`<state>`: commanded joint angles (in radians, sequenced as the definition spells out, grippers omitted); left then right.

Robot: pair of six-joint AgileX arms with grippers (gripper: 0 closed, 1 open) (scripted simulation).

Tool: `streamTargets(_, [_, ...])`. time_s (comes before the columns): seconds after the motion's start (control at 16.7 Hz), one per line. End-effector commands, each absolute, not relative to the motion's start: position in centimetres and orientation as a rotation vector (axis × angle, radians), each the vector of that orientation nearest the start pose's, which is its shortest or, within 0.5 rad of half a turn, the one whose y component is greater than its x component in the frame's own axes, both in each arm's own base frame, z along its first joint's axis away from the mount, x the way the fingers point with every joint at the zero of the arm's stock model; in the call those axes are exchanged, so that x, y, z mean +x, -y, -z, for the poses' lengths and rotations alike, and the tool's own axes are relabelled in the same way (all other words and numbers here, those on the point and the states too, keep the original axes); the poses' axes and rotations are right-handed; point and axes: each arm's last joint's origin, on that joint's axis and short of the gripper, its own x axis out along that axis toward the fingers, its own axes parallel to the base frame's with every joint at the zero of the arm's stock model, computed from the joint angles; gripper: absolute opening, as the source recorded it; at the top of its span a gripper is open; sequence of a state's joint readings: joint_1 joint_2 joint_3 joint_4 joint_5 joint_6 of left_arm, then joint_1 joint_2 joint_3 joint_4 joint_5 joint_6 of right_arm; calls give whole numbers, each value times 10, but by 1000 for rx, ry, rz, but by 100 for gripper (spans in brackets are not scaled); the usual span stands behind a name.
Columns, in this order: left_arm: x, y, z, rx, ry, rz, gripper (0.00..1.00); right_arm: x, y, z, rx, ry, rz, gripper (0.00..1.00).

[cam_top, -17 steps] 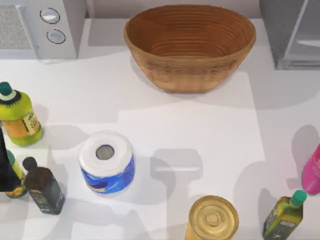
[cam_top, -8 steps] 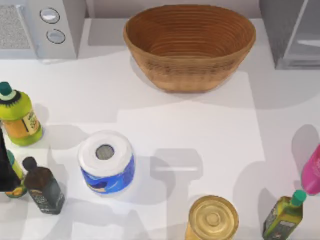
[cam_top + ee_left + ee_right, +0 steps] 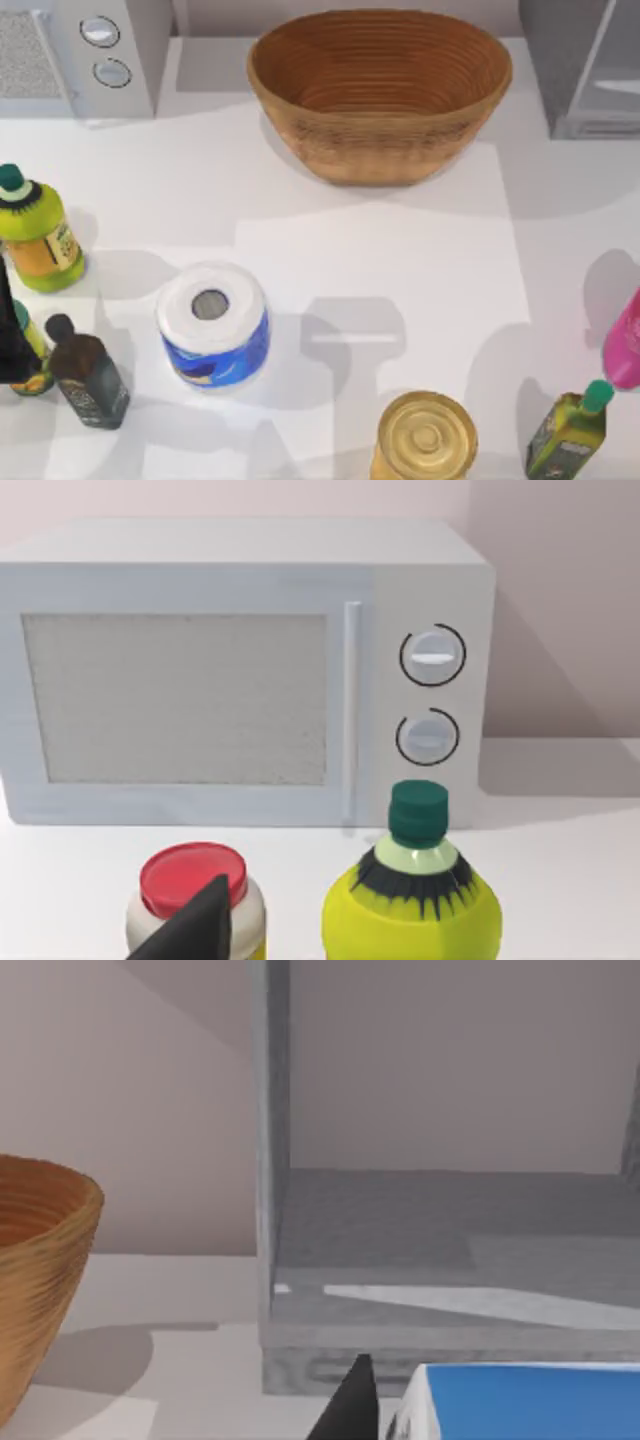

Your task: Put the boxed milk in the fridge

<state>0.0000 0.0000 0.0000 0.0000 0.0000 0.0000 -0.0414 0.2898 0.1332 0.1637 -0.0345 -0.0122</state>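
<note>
A white table (image 3: 400, 260) carries a crowd of things under the overhead camera: a woven basket (image 3: 380, 90) at the back middle, a light-grey microwave (image 3: 80, 55) with two round knobs at the back left, and the fridge (image 3: 590, 65) at the back right corner. Nearer the front stand a blue-and-white paper roll (image 3: 212, 322), a yellow-green bottle (image 3: 35, 235), a dark bottle (image 3: 88, 375), a gold-lidded jar (image 3: 426, 436), a green bottle (image 3: 570, 428) and a pink bottle (image 3: 625, 345) at the right edge. In the right wrist view the fridge's open grey compartment (image 3: 450, 1260) lies straight ahead, and the blue top of the boxed milk (image 3: 530, 1400) sits at the camera's foot, just beside a dark fingertip (image 3: 350, 1400) of the right gripper; the carton appears to be carried there, though whether the fingers are clamped on it cannot be told. The left arm looks parked at the table's left, its wrist camera facing the microwave, the yellow-green bottle and a red-lidded jar (image 3: 195, 890), with one dark fingertip (image 3: 195, 930) in front; whether that gripper is apart or together cannot be told. Judging by this, the milk is picked up and brought before the fridge; moving it inside and setting it down remain.
</note>
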Motion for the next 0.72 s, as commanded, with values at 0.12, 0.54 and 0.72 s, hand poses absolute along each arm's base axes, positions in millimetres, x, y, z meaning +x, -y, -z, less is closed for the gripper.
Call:
streamTargets(0.12, [106, 1, -160, 0, 0, 0, 100, 140, 8, -214, -19, -1, 12, 0])
streamTargets(0.54, [106, 1, -160, 0, 0, 0, 100, 258, 36, -224, -1, -86, 10, 0])
streamTargets(0.72, [106, 1, -160, 0, 0, 0, 100, 309, 52, -206, 4, -77, -3, 0])
